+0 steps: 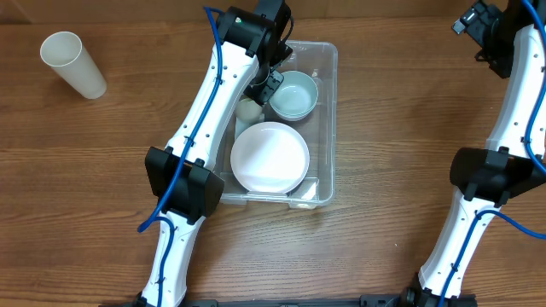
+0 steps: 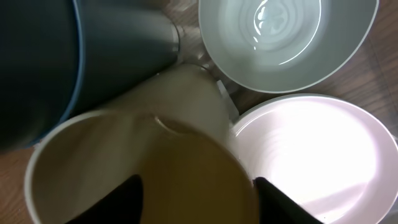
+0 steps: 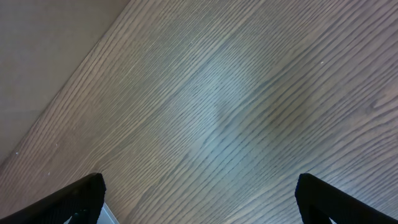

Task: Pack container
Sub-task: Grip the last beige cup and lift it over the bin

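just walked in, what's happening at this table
The left arm's gripper is down inside the large clear plastic bin, with a cream paper cup between its fingers, beside the pale green bowl and round white plate already in there. Whether it grips the cup is unclear. A second white paper cup sits on the wooden table, outside the bin. The right gripper hangs open over bare wood.
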